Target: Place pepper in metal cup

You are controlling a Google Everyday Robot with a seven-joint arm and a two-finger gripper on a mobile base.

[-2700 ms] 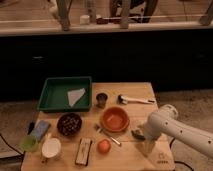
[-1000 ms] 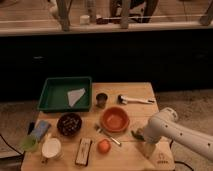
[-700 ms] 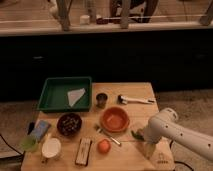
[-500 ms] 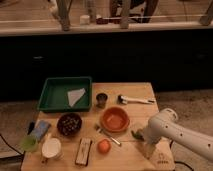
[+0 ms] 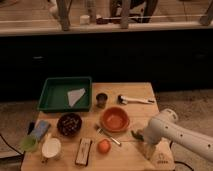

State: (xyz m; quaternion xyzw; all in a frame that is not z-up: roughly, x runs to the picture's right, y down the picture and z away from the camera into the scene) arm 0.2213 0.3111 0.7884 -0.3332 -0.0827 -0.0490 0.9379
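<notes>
The metal cup (image 5: 102, 99) is small, dull grey and upright, just right of the green tray and behind the orange bowl (image 5: 115, 119). A small dark slim shape (image 5: 135, 134) lies at the bowl's right front, against my arm; it looks like the pepper, mostly hidden. My white arm (image 5: 170, 132) comes in from the lower right. The gripper (image 5: 146, 145) hangs at the arm's left end over the table's front right part, right beside the dark shape and well away from the cup.
A green tray (image 5: 65, 93) with a white paper stands back left. A dark bowl (image 5: 69, 124), white mug (image 5: 51, 148), light green cup (image 5: 29, 144), round orange fruit (image 5: 103, 146), dark bar (image 5: 83, 151) and white-handled utensil (image 5: 135, 100) lie around.
My arm has shifted slightly toward the front of the table since the earliest frame. Nothing on the table has moved.
</notes>
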